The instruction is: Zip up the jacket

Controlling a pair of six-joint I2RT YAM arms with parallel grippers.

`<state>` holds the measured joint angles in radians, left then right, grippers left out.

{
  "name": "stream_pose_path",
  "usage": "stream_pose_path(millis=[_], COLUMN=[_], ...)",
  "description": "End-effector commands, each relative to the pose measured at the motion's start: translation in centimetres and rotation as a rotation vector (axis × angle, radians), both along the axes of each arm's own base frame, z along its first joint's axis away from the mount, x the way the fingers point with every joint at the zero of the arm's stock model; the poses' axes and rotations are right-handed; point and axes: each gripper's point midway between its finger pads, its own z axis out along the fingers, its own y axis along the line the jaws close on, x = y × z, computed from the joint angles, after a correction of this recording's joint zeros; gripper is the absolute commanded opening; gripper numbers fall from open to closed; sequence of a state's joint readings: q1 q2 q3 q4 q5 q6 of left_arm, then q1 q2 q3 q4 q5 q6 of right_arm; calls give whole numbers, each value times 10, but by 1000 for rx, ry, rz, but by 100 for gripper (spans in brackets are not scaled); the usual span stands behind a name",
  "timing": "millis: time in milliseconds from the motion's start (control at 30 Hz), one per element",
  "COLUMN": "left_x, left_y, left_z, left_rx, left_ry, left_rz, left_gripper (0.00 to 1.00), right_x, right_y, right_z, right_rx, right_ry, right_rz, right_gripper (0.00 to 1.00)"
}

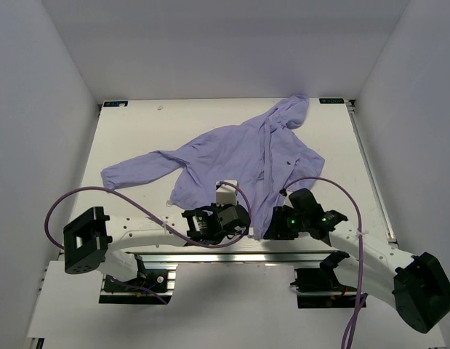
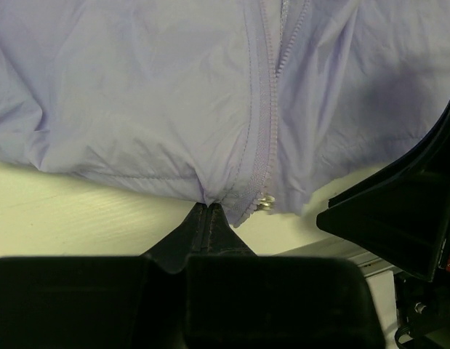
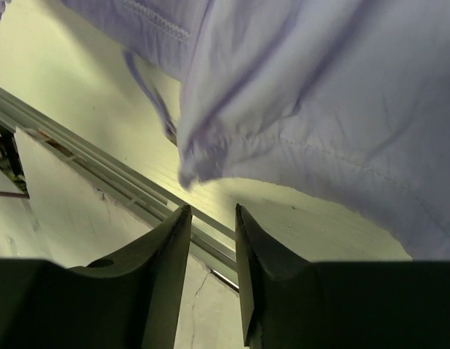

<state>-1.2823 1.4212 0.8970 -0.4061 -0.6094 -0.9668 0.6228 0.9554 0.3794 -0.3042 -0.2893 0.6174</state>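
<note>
- The jacket (image 1: 232, 156) lies spread on the pale surface (image 1: 137, 131). Its hood (image 1: 294, 110) points to the far right corner and one sleeve (image 1: 137, 169) stretches out to the left.
- The bottom hem lies at the near edge, just in front of both arms.
- The left tool (image 2: 209, 211) is clenched, its tips pressed together on the hem, where the fabric puckers to a point.
- The zipper (image 2: 269, 109) runs straight up from the hem, just right of that pinch.
- The metal slider (image 2: 266, 201) sits at the very bottom of the zipper, close beside the left tool's tips but apart from them.
- The right tool (image 3: 210, 225) is released: its fingers (image 3: 170, 251) stand apart with nothing between them.
- A loose, rumpled edge of the jacket hangs just above and beyond the right tool's tips, not touching them.
- Beneath the right tool, a metal rail (image 3: 101, 171) runs along the near edge of the surface.
</note>
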Motion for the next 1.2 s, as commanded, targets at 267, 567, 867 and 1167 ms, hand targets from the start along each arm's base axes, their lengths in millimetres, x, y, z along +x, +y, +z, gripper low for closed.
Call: stream_pose_path(millis=[267, 567, 867, 1167], left_x=[-2, -1, -2, -3], left_y=[1, 7, 24, 31], left_z=[2, 6, 13, 16], left_rx=[1, -16, -69, -99], left_ry=[16, 1, -15, -22], left_rz=[-14, 4, 52, 66], left_gripper=[0, 0, 0, 0], right_x=[5, 22, 29, 23], right_y=[14, 28, 37, 30], right_z=[8, 20, 13, -4], right_rx=[14, -107, -304, -410], right_ry=[-98, -143, -170, -122], right_rz=[75, -67, -145, -160], right_gripper=[46, 54, 58, 55])
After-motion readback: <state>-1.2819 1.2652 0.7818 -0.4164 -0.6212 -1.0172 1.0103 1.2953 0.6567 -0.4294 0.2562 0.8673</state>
